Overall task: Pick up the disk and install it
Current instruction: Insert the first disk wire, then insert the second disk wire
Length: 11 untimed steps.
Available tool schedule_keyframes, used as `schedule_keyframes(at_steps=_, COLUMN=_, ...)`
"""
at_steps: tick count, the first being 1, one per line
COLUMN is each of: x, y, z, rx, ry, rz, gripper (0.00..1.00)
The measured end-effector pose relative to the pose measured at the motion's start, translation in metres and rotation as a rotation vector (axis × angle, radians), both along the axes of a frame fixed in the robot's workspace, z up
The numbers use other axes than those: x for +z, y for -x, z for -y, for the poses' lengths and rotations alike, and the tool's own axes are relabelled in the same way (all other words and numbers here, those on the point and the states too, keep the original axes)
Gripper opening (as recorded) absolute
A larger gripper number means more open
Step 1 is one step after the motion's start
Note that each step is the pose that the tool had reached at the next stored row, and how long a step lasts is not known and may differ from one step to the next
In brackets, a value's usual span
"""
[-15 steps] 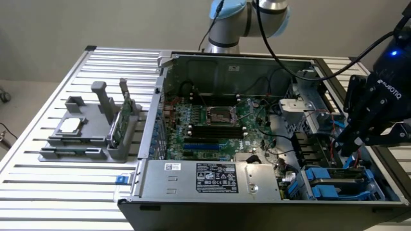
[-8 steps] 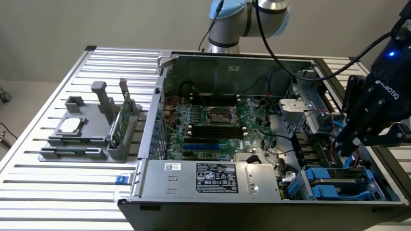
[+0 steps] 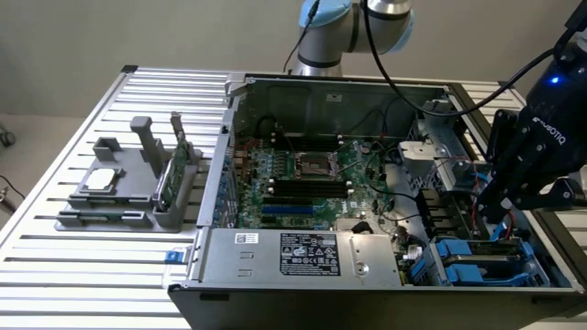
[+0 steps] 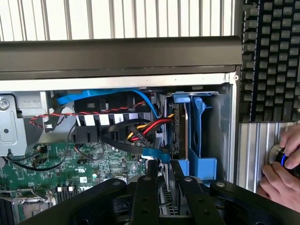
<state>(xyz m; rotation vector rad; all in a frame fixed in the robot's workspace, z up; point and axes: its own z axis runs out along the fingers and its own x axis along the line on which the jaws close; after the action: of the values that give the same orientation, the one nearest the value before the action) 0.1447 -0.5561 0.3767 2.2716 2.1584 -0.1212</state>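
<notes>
My gripper (image 3: pixel 500 216) hangs over the drive bays at the exterior view's right end of the open computer case (image 3: pixel 321 89). It is part open, with nothing between the black fingers (image 4: pixel 145 197). A blue cable in the case shows just past the fingertips. In the exterior view the cable (image 3: pixel 500 234) shows as a thin blue strip under the gripper. Just beyond it, a blue carrier (image 4: pixel 199 136) sits in a bay (image 3: pixel 477 265) against the case's end wall.
Red, yellow and black cables (image 4: pixel 140 131) and a blue cable (image 4: pixel 103 93) run beside the bay. A motherboard (image 3: pixel 303 179) and power supply (image 3: pixel 303 254) fill the case. A grey fixture (image 3: pixel 128 192) holds a chip and green card. A keyboard (image 4: pixel 272 61) and a hand (image 4: pixel 281 173) lie outside the case.
</notes>
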Motion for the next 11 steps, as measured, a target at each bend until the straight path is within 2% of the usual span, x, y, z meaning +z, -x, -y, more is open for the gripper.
schedule_keyframes(at_steps=11, x=-0.0002, y=0.0, z=0.0, rx=0.0, ry=0.0005, rz=0.0, gripper=0.25)
